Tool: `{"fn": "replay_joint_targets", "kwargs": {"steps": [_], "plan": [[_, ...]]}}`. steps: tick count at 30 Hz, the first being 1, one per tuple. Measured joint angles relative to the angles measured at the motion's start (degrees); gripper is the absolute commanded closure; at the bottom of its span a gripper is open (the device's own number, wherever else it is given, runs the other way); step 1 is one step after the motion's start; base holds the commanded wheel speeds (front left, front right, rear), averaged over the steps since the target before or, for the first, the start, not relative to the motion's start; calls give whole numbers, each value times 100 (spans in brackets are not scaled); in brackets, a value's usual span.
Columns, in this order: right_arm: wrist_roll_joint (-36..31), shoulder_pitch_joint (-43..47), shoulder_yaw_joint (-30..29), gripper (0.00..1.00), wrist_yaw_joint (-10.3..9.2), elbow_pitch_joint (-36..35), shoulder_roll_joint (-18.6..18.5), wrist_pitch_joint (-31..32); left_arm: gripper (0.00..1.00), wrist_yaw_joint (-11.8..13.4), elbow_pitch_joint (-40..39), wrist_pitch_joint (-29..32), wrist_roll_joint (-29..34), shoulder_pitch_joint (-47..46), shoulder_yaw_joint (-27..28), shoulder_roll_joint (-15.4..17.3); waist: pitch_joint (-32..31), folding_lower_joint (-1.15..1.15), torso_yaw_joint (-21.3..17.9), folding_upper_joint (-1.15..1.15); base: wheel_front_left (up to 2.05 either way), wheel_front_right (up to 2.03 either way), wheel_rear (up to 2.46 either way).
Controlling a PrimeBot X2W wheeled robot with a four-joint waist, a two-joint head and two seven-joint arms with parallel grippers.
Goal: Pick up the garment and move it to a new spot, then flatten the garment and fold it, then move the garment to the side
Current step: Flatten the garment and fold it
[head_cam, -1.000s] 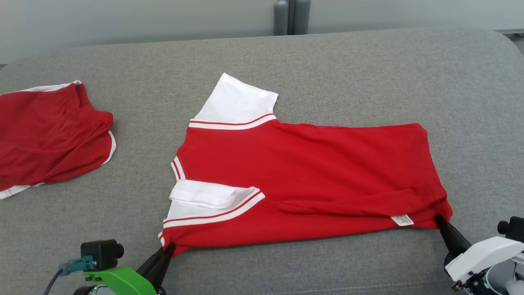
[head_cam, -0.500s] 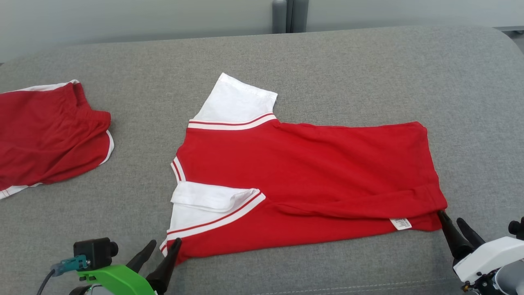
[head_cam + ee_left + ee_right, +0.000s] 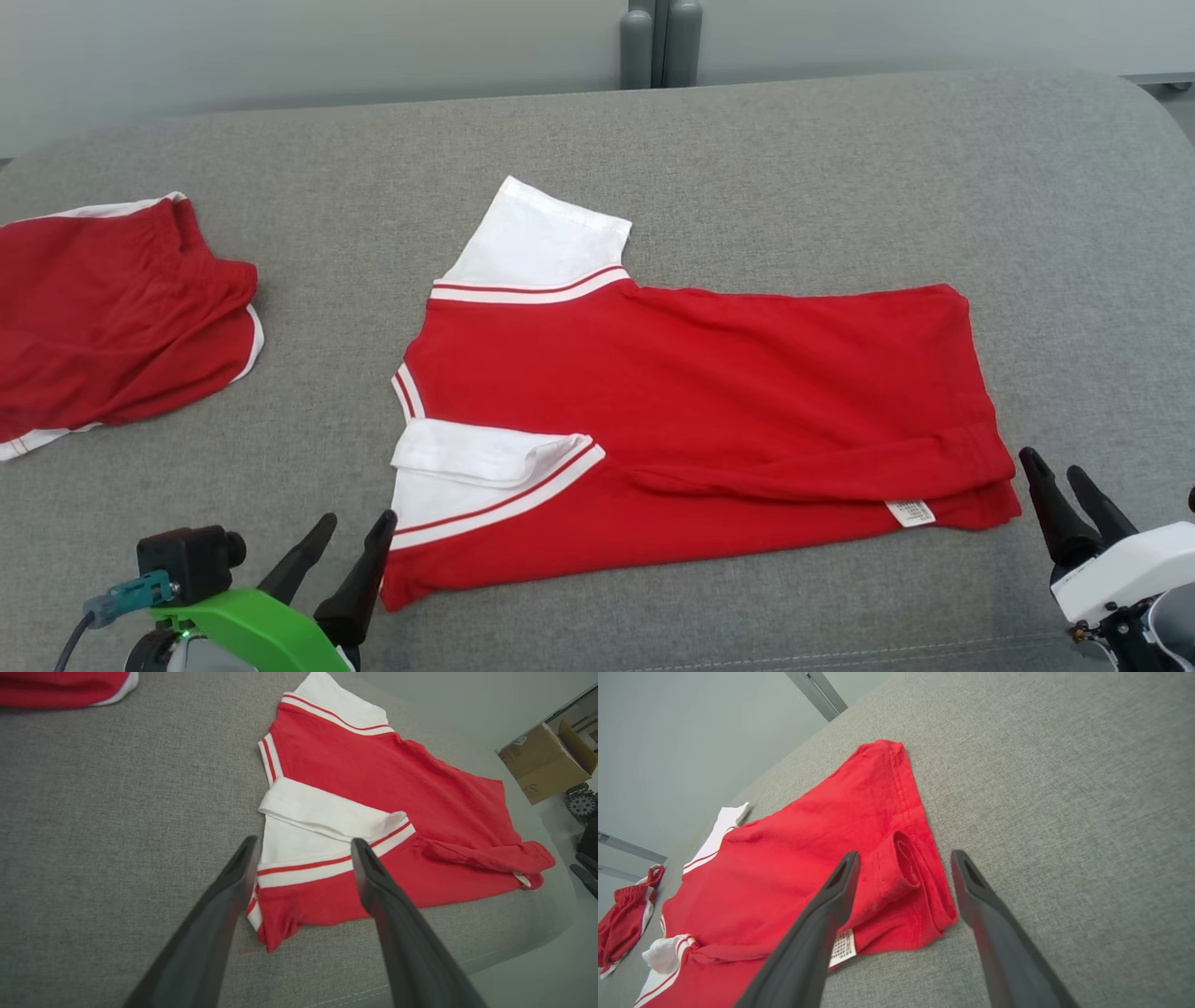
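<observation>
The red shirt (image 3: 691, 401) lies by the front edge of the grey cushion (image 3: 840, 168). The left gripper (image 3: 356, 518) and right gripper (image 3: 1051, 464) gape wide, empty. A fold over the doubled near sleeve (image 3: 476, 453) (hem rumpled too) would likely set creases.

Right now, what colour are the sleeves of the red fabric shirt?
White sleeves, each with a thin red stripe; clearest in the left wrist view.

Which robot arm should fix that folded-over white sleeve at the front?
Probably the left. The left gripper is open right beside the folded white sleeve of the red shirt; the right gripper is open at the hem end.
</observation>
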Motion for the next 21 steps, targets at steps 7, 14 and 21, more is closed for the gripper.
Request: {"fn": "replay_joint_targets", "kwargs": {"steps": [7,14,21], "plan": [[-185,38,-40,0,-116,-308,-111,-101,0,51,-154,-94,236,-5,11,94,-48,0,-7,0,0,0,0],[-420,38,-26,0,-252,-565,-166,-154,0,70,-253,-105,452,-28,10,132,-69,0,-17,0,0,0,0],[-623,-60,113,0,-396,-818,-208,-90,0,122,-448,-145,579,-202,2,230,25,0,-70,0,0,0,0]]}}
